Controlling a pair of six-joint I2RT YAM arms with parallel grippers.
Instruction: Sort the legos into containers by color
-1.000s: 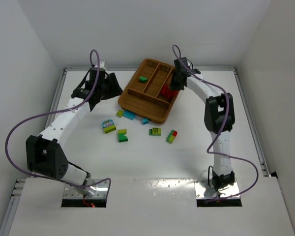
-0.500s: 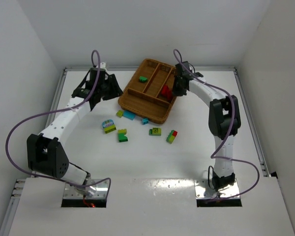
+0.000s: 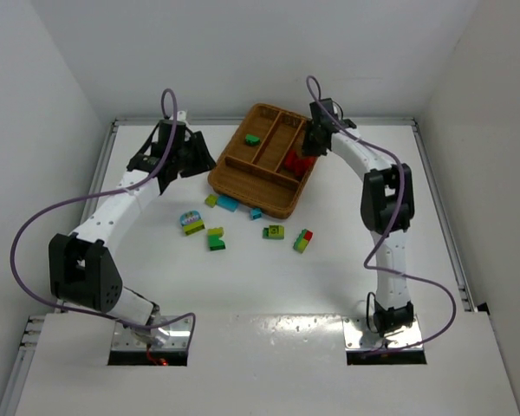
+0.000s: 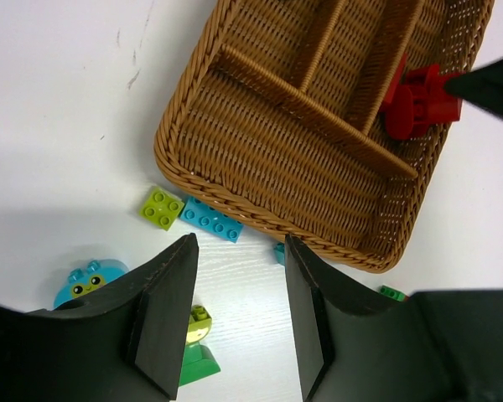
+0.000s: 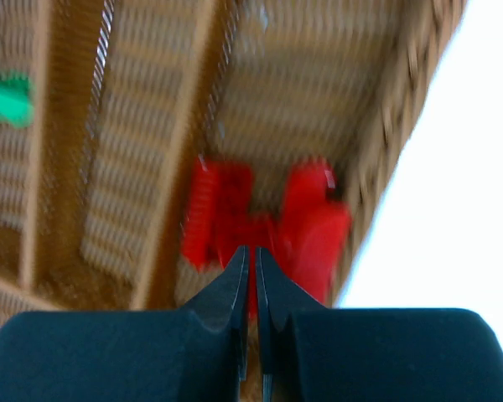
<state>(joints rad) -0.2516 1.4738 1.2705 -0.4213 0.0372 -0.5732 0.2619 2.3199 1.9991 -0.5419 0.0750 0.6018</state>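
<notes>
Red legos (image 5: pixel 310 234) lie directly beneath the right claw (image 5: pixel 251 251), whose jaws are pressed together with nothing visibly held. They sit in the compartment of the wicker tray (image 5: pixel 386 126) under that claw, against its outer wall. Across two dividers from the claw, a green lego (image 5: pixel 8 99) rests alone in the far-side compartment.

The left claw (image 4: pixel 239 243) hangs half spread and empty, just off the tray's rim. Straight past its fingertips are a square lime brick (image 4: pixel 162 208) and a long blue brick (image 4: pixel 211 220). The two touch end to end, and the blue one's long axis runs along the rim beside it. A rounded pale-blue piece with a face (image 4: pixel 88 280) lies to one side of that claw.

The other loose bricks (image 3: pixel 275 231) are scattered on the white table (image 3: pixel 243 277), back toward the arm bases. By my reading, the left claw is nearer to most of these, so the next pick looks like its job, gripping across the blue brick's short width.

The bricks are hard, glossy and studded. The tray is coarse, ribbed weave with rounded corners.
</notes>
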